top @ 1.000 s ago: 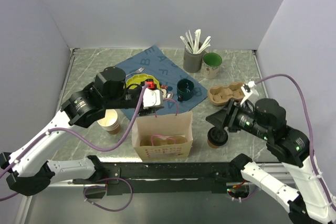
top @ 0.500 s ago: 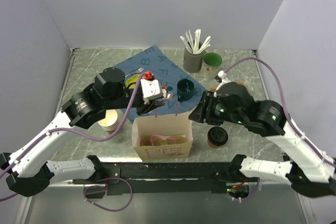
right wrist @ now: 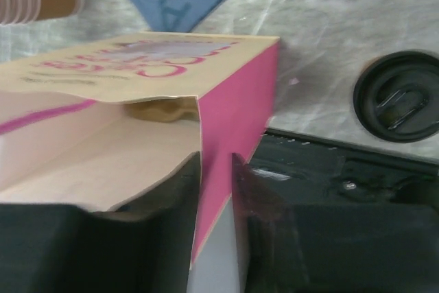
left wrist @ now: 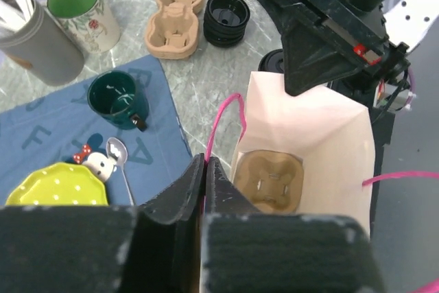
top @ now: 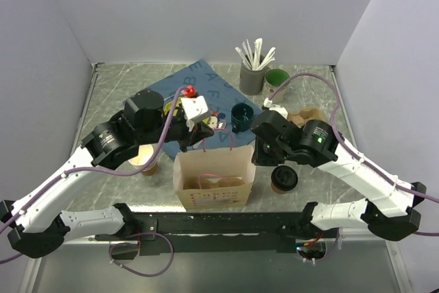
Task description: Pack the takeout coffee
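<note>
The takeout coffee [top: 283, 178], a brown cup under a black lid [right wrist: 398, 104], stands on the table just right of the open paper bag [top: 212, 176]. My left gripper [top: 202, 135] hangs over the bag's far rim, shut on its pink handle [left wrist: 221, 118]; in the left wrist view the jaws [left wrist: 206, 161] meet on the cord. My right gripper [top: 257, 152] straddles the bag's pink side wall [right wrist: 236, 108], one finger inside and one outside, closed against the paper [right wrist: 216, 159]. A cardboard cup carrier [left wrist: 269, 182] lies at the bottom of the bag.
A stack of lidless paper cups [top: 145, 162] stands left of the bag. Behind it lie a blue cloth [top: 206, 84] with a yellow plate [left wrist: 55, 186], a dark green mug [top: 241, 116], a straw holder [top: 252, 77], a green-lined mug [top: 277, 80], a second carrier [top: 302, 118] and stacked black lids [left wrist: 227, 15].
My right arm swung left from beside the coffee to the bag's right edge and its jaws closed on the wall. My left gripper closed on the pink handle.
</note>
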### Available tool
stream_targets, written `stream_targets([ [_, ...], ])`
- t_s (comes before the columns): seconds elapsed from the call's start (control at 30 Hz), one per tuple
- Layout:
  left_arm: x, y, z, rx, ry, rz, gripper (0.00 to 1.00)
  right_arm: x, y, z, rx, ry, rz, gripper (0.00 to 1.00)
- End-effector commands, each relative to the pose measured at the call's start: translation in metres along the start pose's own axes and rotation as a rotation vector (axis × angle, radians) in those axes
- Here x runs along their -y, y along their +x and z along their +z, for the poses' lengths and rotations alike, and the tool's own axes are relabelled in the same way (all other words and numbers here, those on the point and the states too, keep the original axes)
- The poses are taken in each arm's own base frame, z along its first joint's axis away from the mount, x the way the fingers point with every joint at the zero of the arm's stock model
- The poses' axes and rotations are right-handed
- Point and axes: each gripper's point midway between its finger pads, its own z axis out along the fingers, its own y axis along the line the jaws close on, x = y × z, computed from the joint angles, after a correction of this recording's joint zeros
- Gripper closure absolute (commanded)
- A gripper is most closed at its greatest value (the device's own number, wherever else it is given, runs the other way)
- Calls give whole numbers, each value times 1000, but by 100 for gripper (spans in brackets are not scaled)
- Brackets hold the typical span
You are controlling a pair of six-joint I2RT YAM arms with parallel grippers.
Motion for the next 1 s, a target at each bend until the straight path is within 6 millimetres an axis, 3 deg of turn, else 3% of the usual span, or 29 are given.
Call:
stream_targets([
  [0.0, -4, -24, -6, 54, -61, -155, 99, 6, -27, -15, 111, 28, -75, 89],
  [0.17, 1, -33, -13, 70, -87, -387, 99, -7, -44, -13, 118, -69, -307, 93],
  [0.27, 16, -34, -21, 85, -46, -501, 95, -12, -56, -10, 129, -113, -445, 98],
  [0.3, 20, -30, -22, 79, -41, -544, 73, -18, -61, -9, 139, -146, -477, 99],
  [0.37, 22, -34, -37, 116, -51, -557, 45, -21, -71, -10, 161, -183, -583, 99],
  [0.43, 20, -41, -54, 147, -79, -528, 41, -29, -71, -9, 137, -259, -704, 100],
  [0.47, 2, -40, -60, 157, -189, -522, 40, -34, -76, -13, 140, -281, -723, 100],
  [0.6, -45, -39, -87, 144, -484, -474, 26, -45, -81, 2, 75, -321, -899, 100],
  [0.73, -80, -13, -77, 30, -641, -470, 24, -58, -95, 14, 69, -326, -973, 100],
  [0.8, -84, -16, -71, 21, -623, -469, 24, -67, -105, 15, 90, -335, -979, 95],
  [0.87, -93, -17, -63, 12, -615, -472, 23, -74, -115, 15, 122, -342, -979, 81],
  [0.97, -101, -20, -51, 11, -559, -427, 24, -78, -127, 13, 152, -331, -953, 67],
])
